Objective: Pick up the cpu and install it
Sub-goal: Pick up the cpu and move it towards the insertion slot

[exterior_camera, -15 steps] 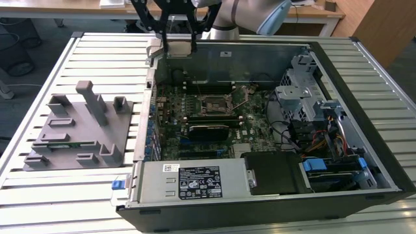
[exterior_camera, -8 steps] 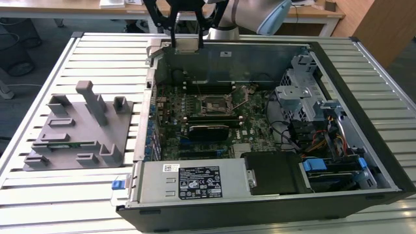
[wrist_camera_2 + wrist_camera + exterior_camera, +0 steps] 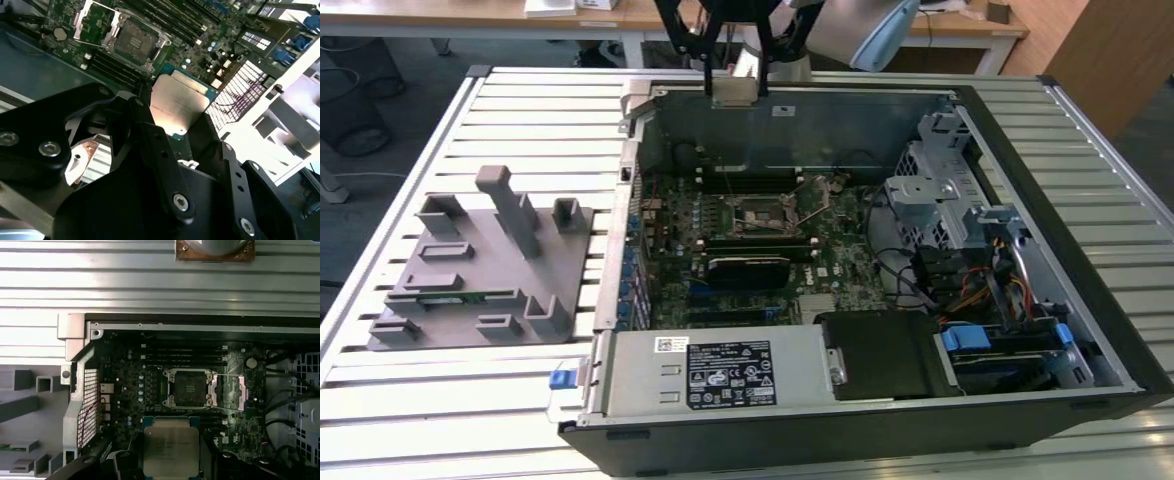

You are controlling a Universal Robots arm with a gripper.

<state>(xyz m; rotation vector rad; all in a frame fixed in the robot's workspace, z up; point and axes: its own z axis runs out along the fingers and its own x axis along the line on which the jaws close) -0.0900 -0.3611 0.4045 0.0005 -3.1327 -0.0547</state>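
Note:
The cpu (image 3: 736, 92), a small flat square chip with a silvery top, hangs in the air over the far edge of the open computer case (image 3: 1014, 130). My gripper (image 3: 736, 85) is shut on it. Both wrist views show the cpu (image 3: 179, 105) (image 3: 171, 446) clamped at two opposite edges between the black fingers (image 3: 150, 135). The dark square socket (image 3: 761, 212) (image 3: 134, 39) (image 3: 189, 387) lies open on the motherboard below, its metal frame swung aside. The cpu is well above the socket and apart from it.
A grey tray (image 3: 400, 335) with upright posts stands at the exterior view's left of the case, a thin green memory strip (image 3: 460, 296) on it. Inside the case are a drive cage (image 3: 927, 190), cables (image 3: 961, 290) and a power supply (image 3: 720, 372). The slatted table (image 3: 520, 110) surrounds it.

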